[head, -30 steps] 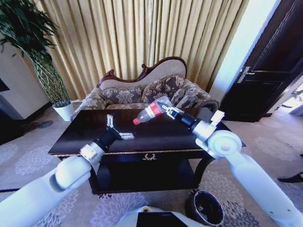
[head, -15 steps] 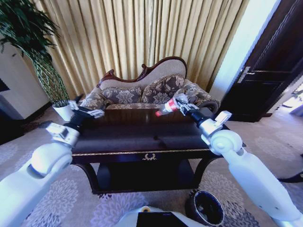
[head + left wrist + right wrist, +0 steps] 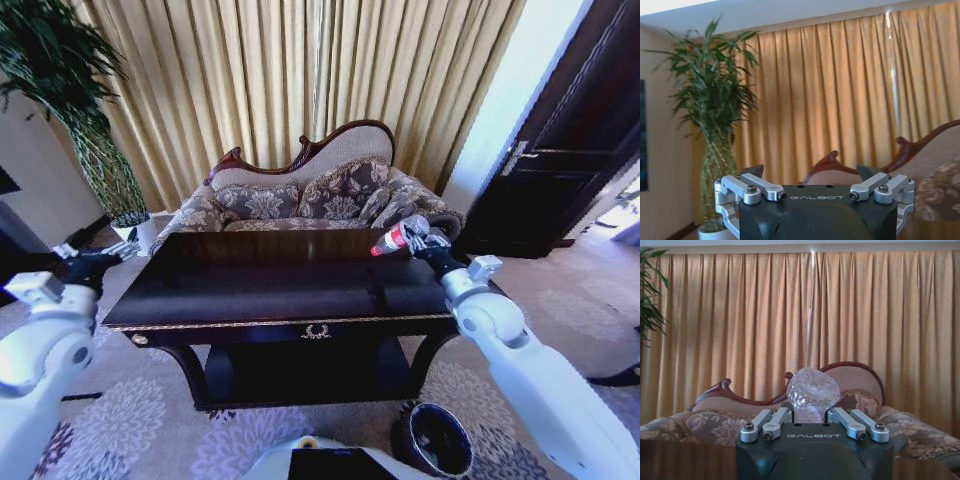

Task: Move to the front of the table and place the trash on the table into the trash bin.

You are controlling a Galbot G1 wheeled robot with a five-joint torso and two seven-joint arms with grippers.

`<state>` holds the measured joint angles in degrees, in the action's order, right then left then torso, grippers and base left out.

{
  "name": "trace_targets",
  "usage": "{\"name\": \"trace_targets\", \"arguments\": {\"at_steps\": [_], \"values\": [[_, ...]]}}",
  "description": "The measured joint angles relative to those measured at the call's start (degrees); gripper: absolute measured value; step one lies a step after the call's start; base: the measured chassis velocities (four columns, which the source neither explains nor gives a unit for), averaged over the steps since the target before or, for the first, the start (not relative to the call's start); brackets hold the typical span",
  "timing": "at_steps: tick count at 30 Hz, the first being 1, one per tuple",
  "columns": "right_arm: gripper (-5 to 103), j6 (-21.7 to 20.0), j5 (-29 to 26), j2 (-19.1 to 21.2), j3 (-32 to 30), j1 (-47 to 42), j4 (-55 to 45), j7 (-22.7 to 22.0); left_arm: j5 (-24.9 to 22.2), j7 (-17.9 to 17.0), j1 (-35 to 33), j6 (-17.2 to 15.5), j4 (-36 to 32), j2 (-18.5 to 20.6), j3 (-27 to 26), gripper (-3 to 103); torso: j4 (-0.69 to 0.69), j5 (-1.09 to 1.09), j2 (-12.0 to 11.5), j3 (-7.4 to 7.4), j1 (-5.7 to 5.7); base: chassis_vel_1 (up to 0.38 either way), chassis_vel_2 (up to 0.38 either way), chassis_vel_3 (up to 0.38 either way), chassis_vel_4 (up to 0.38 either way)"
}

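Observation:
My right gripper [image 3: 418, 236] is shut on the trash, a clear plastic bottle [image 3: 400, 238] with a red cap and label, held in the air over the right end of the dark glossy table [image 3: 270, 290]. In the right wrist view the bottle's crumpled clear base [image 3: 811, 390] sits between the closed fingers of the right gripper [image 3: 810, 415]. My left gripper [image 3: 98, 254] hangs off the table's left end, open and holding nothing. Its fingers [image 3: 754, 172] spread wide in the left wrist view. The round dark trash bin [image 3: 438, 440] stands on the carpet by the table's front right leg.
A patterned sofa [image 3: 310, 195] stands right behind the table, with gold curtains beyond it. A tall potted plant [image 3: 95, 150] is at the back left and a dark door [image 3: 580, 130] at the right. My own base [image 3: 320, 462] shows at the bottom edge.
The left arm swung from over the table out past its left end. The right gripper carried the bottle to the right, from above the table's middle to above its right end.

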<state>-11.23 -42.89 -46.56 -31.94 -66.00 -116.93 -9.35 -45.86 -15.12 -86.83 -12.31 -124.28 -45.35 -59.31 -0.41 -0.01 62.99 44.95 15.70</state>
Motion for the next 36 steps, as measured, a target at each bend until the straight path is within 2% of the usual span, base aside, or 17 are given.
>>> {"name": "trace_targets", "arguments": {"at_steps": [3,4,10,23,36], "values": [[26,0.2,0.4,0.0,-0.3,-0.3,-0.1,-0.1,-0.3,1.7,-0.2,0.4,-0.9,-1.0,0.2,100,-0.01,0.00,0.0,0.00,0.00,0.000,0.000,0.000,0.000],[26,0.2,0.5,-0.1,-0.7,-0.5,-0.4,-0.2,-0.8,3.3,-0.2,0.5,-1.8,-1.4,0.6,100,-0.01,0.01,0.0,0.00,0.00,0.000,0.000,0.000,0.000],[26,0.1,0.6,-0.5,-1.8,-2.0,-1.4,-0.6,-1.8,5.0,0.2,0.4,-3.0,-1.5,2.1,100,-0.02,0.00,0.0,0.00,0.00,0.000,0.000,0.000,0.000],[26,-0.1,0.2,-0.7,-3.0,-3.3,-2.4,-0.5,-1.4,4.3,-0.5,-0.7,-3.1,-1.3,2.2,100,-0.01,-0.01,0.0,0.00,0.00,0.004,-0.003,-0.005,0.003],[26,0.0,0.1,-1.0,-3.6,-4.2,-2.8,-0.4,0.7,4.2,-0.1,0.6,-2.3,-1.3,3.9,100,-0.01,0.00,0.0,0.00,0.00,0.085,-0.081,-0.093,0.089]]}}
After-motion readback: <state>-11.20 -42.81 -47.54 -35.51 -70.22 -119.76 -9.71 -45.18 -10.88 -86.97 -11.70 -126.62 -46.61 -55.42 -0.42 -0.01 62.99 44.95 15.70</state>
